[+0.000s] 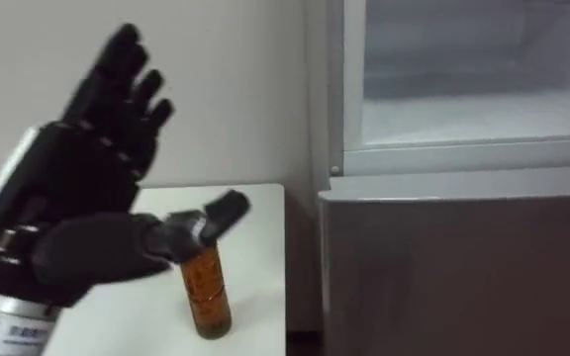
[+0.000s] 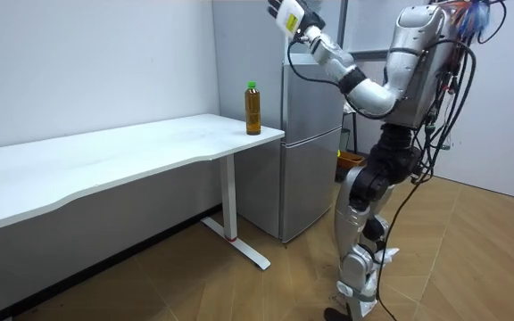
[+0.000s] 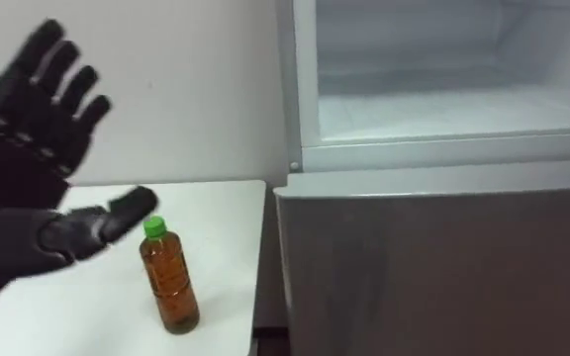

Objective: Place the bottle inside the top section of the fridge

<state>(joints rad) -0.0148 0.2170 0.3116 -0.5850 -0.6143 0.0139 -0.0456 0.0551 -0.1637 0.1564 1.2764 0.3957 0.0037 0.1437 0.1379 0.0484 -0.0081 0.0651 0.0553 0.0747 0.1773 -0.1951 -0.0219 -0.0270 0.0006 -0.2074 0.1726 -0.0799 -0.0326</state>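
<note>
Your left robot hand is wide open, fingers spread, held up over the desk and gripping nothing. The amber bottle with its green cap stands upright near the desk's corner, right next to the fridge. The fridge's upper compartment is open.

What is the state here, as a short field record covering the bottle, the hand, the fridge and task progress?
bottle: amber liquid, green cap, upright on the white table, near the corner next to the fridge
left hand: raised, open, apart from the bottle, holding nothing
upper compartment: open, pale interior in sight
lower door: shut
progress: bottle not yet grasped, not yet in the fridge
</note>
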